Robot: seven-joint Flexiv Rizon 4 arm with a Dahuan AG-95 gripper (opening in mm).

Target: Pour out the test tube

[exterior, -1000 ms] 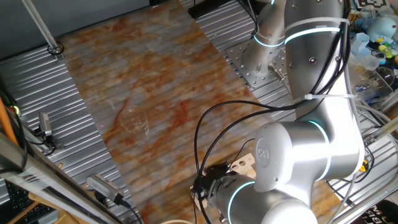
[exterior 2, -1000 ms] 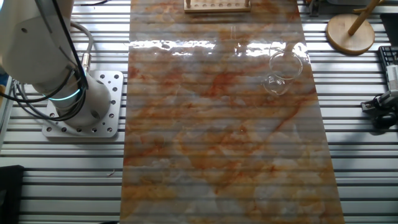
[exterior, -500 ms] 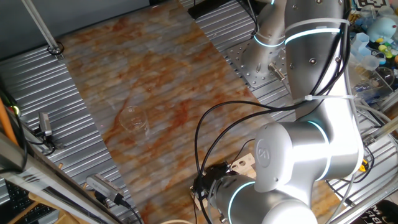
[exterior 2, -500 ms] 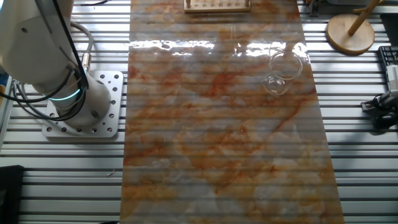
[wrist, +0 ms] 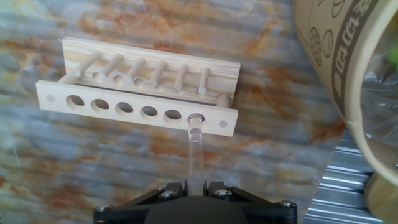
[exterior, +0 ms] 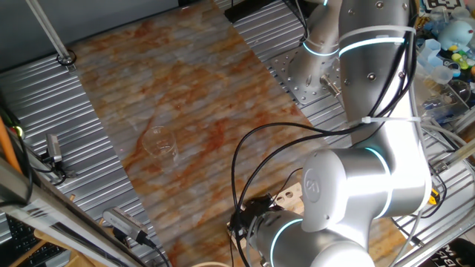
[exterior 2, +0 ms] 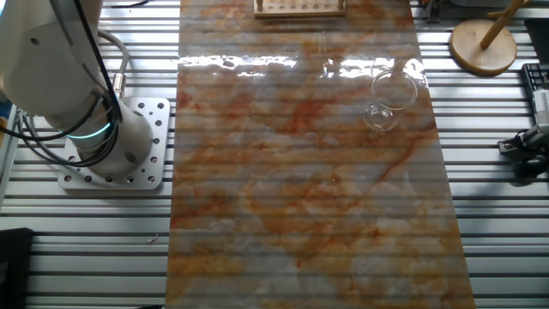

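Note:
In the hand view the test tube point(wrist: 195, 146), slim clear glass, runs from between my fingers up to the pale wooden rack point(wrist: 140, 93). Its far end sits at the rack's rightmost large hole. My gripper point(wrist: 196, 184) is at the bottom edge of that view. Its jaws are closed against the tube's sides. In one fixed view the gripper shows beside the arm's large joint point(exterior: 349, 200), and parts of the rack point(exterior: 292, 195) show on both sides of the gripper. In the other fixed view the rack point(exterior 2: 299, 8) lies at the top edge and the gripper is out of frame.
A wide clear beaker point(exterior 2: 390, 99) stands on the marbled mat, also seen as the beaker point(exterior: 159, 141) left of the arm. A big printed cardboard cylinder point(wrist: 339, 56) fills the hand view's right side. A wooden stand point(exterior 2: 485, 45) and the robot base point(exterior 2: 111, 150) flank the mat.
The arm's large joint has shifted very slightly. The beaker and rack have not moved.

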